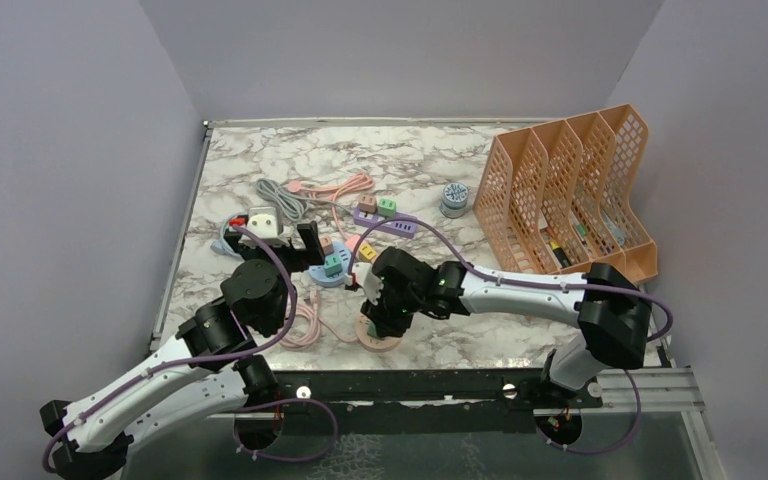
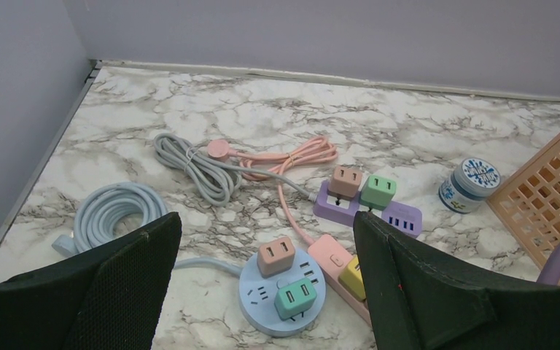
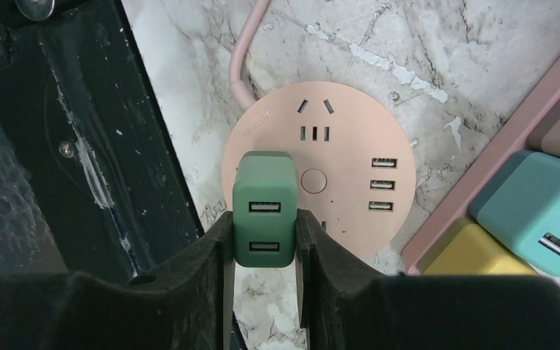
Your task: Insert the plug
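My right gripper (image 3: 264, 219) is shut on a dark green plug (image 3: 264, 197) with two USB ports on its top face. The plug hovers over the near-left edge of a round pink power strip (image 3: 343, 157), whose sockets, centre button and USB ports show uncovered beyond it. From above, the right gripper (image 1: 375, 300) points down at that round pink power strip (image 1: 380, 338) near the table's front edge. My left gripper (image 2: 266, 219) stands wide open with nothing between its fingers, held above a round blue power strip (image 2: 259, 299) carrying a pink and a green plug.
A purple power strip (image 2: 397, 216) and a long pink strip (image 2: 328, 255) with plugs lie behind the blue one. Grey cables (image 2: 189, 164), a coiled blue cable (image 2: 113, 208), a small jar (image 1: 454, 199) and an orange file rack (image 1: 570, 190) stand farther back. The black front rail (image 3: 80, 146) runs in front of the plug.
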Controlling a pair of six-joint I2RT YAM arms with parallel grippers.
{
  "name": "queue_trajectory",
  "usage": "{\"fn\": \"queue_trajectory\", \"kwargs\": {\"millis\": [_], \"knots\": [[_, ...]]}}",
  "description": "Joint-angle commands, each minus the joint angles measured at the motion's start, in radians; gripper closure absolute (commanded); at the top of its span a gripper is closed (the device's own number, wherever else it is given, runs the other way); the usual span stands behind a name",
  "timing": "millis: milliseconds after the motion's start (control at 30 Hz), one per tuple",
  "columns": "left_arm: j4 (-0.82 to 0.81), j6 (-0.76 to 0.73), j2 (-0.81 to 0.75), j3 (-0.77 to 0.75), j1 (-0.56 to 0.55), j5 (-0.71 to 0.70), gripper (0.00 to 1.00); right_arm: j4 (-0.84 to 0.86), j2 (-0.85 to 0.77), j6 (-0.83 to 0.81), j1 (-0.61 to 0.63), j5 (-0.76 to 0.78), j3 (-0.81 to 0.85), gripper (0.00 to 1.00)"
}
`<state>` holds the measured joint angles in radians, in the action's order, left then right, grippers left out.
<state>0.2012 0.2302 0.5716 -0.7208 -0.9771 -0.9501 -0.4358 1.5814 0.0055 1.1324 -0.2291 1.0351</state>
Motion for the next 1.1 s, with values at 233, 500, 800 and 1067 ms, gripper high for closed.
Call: {"fn": "queue_trajectory", "kwargs": {"millis": [233, 500, 800, 1067], "knots": [[-0.029, 0.003, 0.004, 0.012, 0.002, 0.0, 0.1, -0.021, 0.049, 0.001, 0.047, 0.115, -0.022, 0.99], [0.094, 0.131, -0.011, -0.013, 0.001, -0.209, 0.1, 0.024, 0.169, 0.057, 0.102, 0.262, -0.042, 0.99], [0.038, 0.111, -0.08, 0.026, 0.002, -0.217, 0.1, -0.094, 0.329, 0.124, 0.12, 0.307, 0.022, 0.99], [0.099, 0.139, -0.062, -0.034, 0.002, -0.283, 0.1, -0.303, 0.442, 0.2, 0.129, 0.32, 0.136, 0.99]]}}
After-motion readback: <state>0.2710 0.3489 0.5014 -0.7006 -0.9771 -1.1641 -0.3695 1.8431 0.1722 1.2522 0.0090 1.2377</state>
